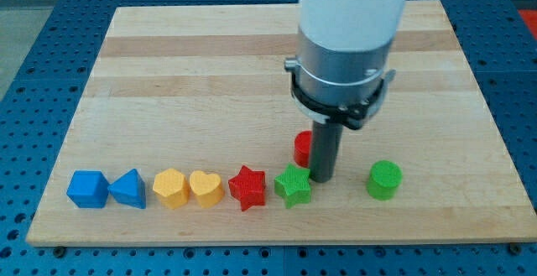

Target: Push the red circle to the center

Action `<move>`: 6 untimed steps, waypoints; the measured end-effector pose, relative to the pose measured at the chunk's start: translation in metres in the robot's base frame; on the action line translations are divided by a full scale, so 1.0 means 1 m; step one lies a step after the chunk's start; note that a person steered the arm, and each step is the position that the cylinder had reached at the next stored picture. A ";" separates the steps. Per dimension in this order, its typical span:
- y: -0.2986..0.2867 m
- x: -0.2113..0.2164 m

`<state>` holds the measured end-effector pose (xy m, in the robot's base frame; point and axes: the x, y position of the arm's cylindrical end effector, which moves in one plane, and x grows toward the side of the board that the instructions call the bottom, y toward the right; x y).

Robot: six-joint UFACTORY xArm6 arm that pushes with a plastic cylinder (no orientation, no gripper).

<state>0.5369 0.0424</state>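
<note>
The red circle is a small red cylinder on the wooden board, below the board's middle, partly hidden behind my rod. My tip rests on the board just right of and slightly below the red circle, touching or nearly touching it. The green star lies right next to my tip on its left. The green circle stands to the tip's right, apart from it.
A row of blocks runs along the view's bottom: a blue cube, a blue triangle, a yellow hexagon, a yellow heart and a red star. The arm's wide white and metal body hangs over the board's middle.
</note>
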 end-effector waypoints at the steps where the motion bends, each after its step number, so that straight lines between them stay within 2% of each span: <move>1: -0.026 -0.024; 3: -0.048 -0.082; 6: 0.010 -0.133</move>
